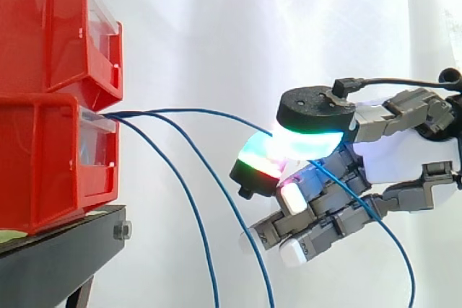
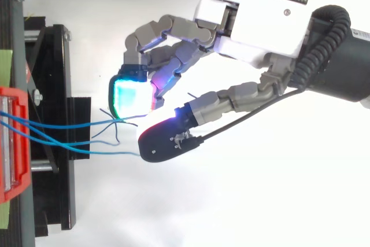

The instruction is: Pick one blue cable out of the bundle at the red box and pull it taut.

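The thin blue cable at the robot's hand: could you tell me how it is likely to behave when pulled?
Probably floppy: the thin blue cable droops beyond the hand. Likely light, being so thin, and might slip through the pads.

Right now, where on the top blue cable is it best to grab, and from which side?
Its nearly level middle stretch, from the right, where the robot hand is: there the cable runs clear of the bundle at the red box.

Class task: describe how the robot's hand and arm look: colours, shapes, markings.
The hand has a white boxy palm and grey, blocky, segmented fingers. Its fingertip pads are thick and black-backed, glowing cyan, green, red and magenta. The arm behind it is dark and round.
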Tool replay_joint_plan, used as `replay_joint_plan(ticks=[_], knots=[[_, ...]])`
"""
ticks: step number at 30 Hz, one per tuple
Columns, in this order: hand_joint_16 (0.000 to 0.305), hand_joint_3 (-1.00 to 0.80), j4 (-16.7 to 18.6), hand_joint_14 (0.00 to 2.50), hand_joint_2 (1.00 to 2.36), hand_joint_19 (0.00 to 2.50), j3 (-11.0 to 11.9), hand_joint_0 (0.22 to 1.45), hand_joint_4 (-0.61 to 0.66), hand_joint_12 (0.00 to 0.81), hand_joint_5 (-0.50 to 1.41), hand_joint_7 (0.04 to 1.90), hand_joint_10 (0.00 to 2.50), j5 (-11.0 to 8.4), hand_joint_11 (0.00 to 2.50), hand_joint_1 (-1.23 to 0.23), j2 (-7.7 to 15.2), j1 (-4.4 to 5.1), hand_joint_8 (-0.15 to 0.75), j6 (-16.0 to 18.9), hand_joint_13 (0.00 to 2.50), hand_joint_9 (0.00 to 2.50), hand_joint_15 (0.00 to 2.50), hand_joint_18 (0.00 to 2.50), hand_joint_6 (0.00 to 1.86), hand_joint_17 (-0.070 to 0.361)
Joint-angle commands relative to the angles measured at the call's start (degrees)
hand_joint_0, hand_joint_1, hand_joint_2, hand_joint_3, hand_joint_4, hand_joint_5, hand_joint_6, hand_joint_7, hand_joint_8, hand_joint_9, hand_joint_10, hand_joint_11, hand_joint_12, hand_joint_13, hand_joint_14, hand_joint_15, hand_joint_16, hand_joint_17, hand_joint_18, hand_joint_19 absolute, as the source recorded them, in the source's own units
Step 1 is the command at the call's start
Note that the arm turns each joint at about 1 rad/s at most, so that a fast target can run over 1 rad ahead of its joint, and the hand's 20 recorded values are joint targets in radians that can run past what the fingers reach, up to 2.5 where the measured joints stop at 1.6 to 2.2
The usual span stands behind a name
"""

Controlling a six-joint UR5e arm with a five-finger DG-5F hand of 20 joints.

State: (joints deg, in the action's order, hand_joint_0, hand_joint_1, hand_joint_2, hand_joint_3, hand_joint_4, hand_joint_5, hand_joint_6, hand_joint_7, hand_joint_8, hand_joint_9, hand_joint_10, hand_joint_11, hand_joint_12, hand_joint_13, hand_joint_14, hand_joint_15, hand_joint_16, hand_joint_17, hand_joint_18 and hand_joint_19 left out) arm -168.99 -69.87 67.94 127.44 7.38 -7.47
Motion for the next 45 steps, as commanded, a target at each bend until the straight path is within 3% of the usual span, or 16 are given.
replay_joint_plan(ticks=[1, 24, 29, 45], knots=[[0.048, -0.37, 0.0, 0.01, 1.01, 0.31, 0.0, 0.6, 0.12, 0.331, -0.1, 1.04, 0.01, 0.0, 0.63, -0.76, 0.0, 0.0, 0.297, 0.0, 0.54, 1.0, 0.21, 0.6, 0.89, 0.107], [0.047, -0.36, 0.0, 0.01, 1.01, 0.33, 0.0, 0.59, 0.11, 0.328, -0.08, 1.04, 0.01, 0.0, 0.56, -0.57, 0.0, 0.0, 0.27, 0.0, 0.51, 1.0, 0.2, 0.57, 0.85, 0.106], [0.048, -0.37, 0.1, 0.01, 1.01, 0.33, 0.0, 0.58, 0.12, 0.331, -0.09, 1.04, 0.01, 0.0, 0.57, -0.59, 0.0, 0.0, 0.279, 0.0, 0.5, 0.99, 0.21, 0.56, 0.85, 0.107], [0.057, -0.5, 0.1, 0.01, 1.0, 0.29, 0.0, 0.45, 0.13, 0.375, -0.11, 1.0, 0.01, 0.0, 0.57, -0.85, 0.0, 0.0, 0.333, 0.0, 0.43, 0.87, 0.18, 0.54, 0.85, 0.128]])
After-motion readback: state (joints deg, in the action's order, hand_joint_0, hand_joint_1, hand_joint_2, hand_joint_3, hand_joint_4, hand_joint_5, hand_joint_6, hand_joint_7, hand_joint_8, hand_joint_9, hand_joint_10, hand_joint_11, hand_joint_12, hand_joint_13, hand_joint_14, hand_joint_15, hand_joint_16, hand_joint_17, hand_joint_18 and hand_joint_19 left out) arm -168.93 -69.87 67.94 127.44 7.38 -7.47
